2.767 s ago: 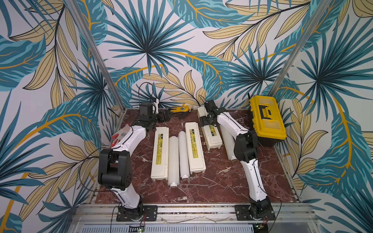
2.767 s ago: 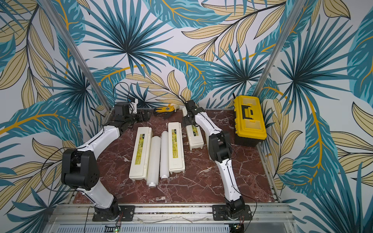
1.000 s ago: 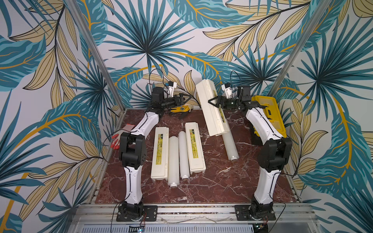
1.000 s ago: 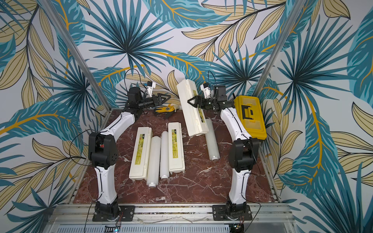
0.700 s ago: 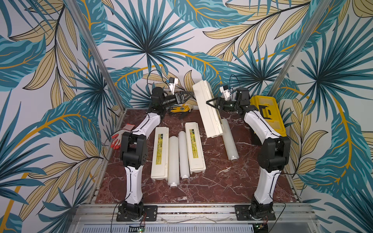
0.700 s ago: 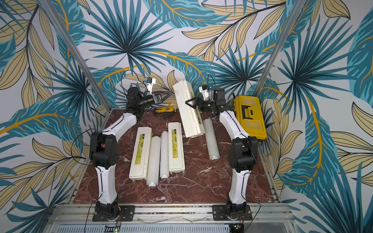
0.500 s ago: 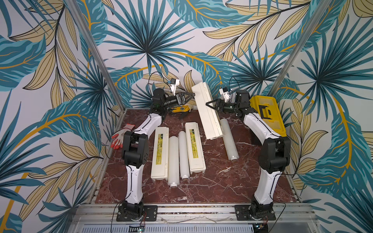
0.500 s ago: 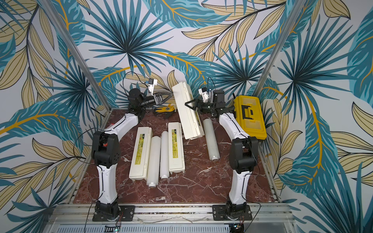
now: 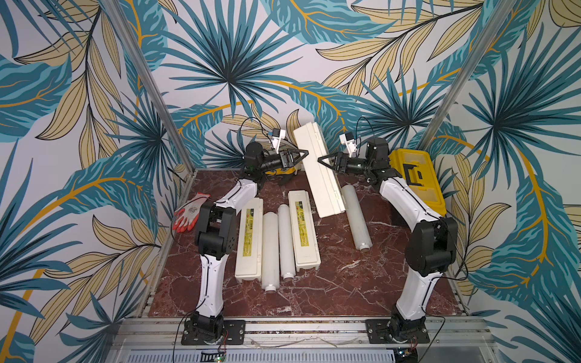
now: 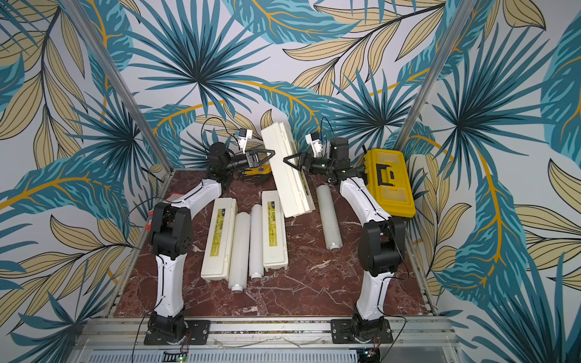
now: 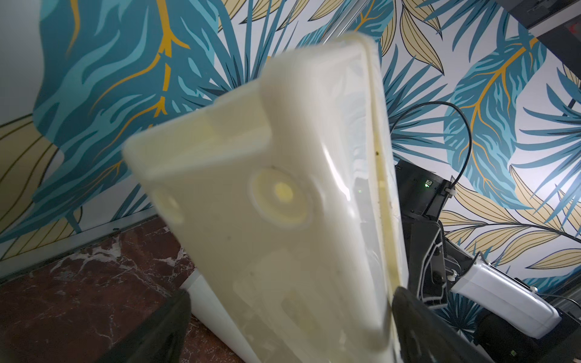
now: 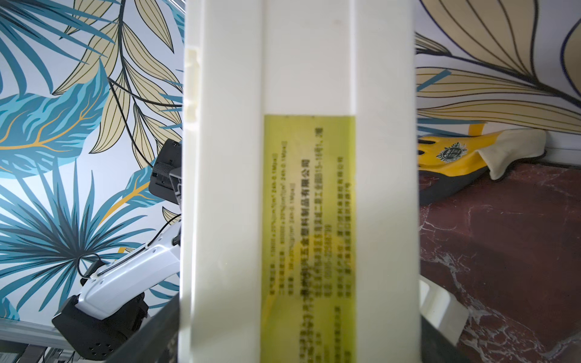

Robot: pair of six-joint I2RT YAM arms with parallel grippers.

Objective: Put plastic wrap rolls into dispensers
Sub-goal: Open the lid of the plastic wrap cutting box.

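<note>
Above the back of the counter [image 9: 345,283], my right hand [image 9: 327,163] grips the tilted dispenser [image 9: 323,188]; my left hand [image 9: 300,158], open around it, should close squarely on flat sides.

Robot test booth, lab-type: red marble-patterned table [image 9: 345,283] enclosed by leaf-print wall panels [image 9: 314,63] on aluminium posts [image 9: 151,85]; robot arms [image 9: 210,283] bolted to a metal rail [image 9: 301,327] at its front edge.

In the right wrist view the box [image 12: 308,63] is running past opposite edges, and its label [image 12: 309,220] print is blurring beyond reading. In a top view the left arm [image 10: 201,193] is hiding most of the red glove [image 10: 150,221].
</note>
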